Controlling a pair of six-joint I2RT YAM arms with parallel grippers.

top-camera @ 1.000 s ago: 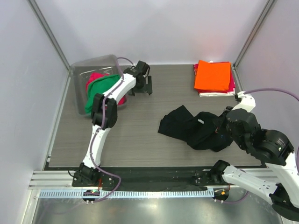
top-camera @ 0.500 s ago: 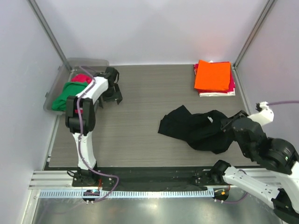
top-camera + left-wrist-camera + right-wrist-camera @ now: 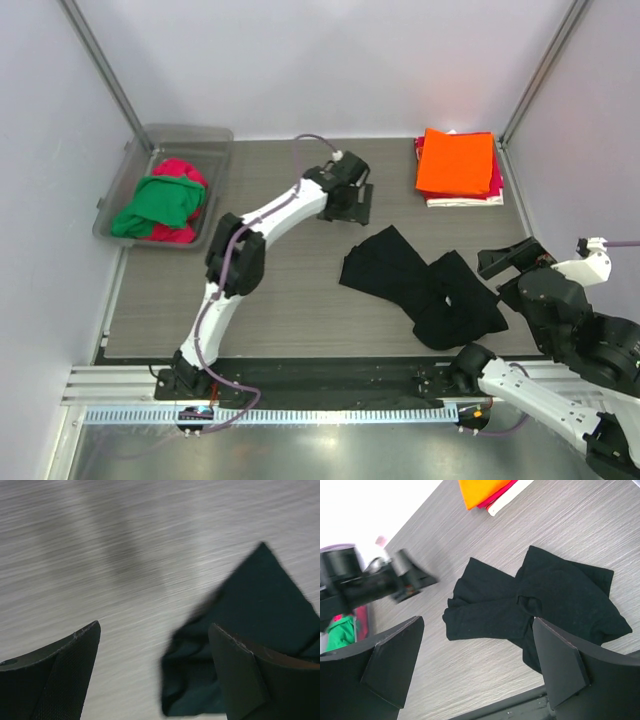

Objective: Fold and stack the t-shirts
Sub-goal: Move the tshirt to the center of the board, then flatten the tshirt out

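Reaching for the crumpled black shirt point(image 3: 420, 285), centre-right on the counter point(image 3: 290, 290).
Over its upper-left corner hangs the left gripper point(image 3: 155, 630), spread and empty; the right gripper point(image 3: 477, 622) is spread too, holding nothing. Pinching several bunched layers at once could drag the shirt into a worse heap. The bin point(image 3: 185, 131), upper left, holds a green shirt point(image 3: 160, 200) and a red shirt point(image 3: 178, 170); the folded stack point(image 3: 457, 162) sits upper right.

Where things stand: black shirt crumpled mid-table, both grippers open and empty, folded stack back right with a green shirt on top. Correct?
Not quite: the top external view shows an orange shirt topping the folded stack, not green. The black shirt, left gripper and right gripper are as stated.
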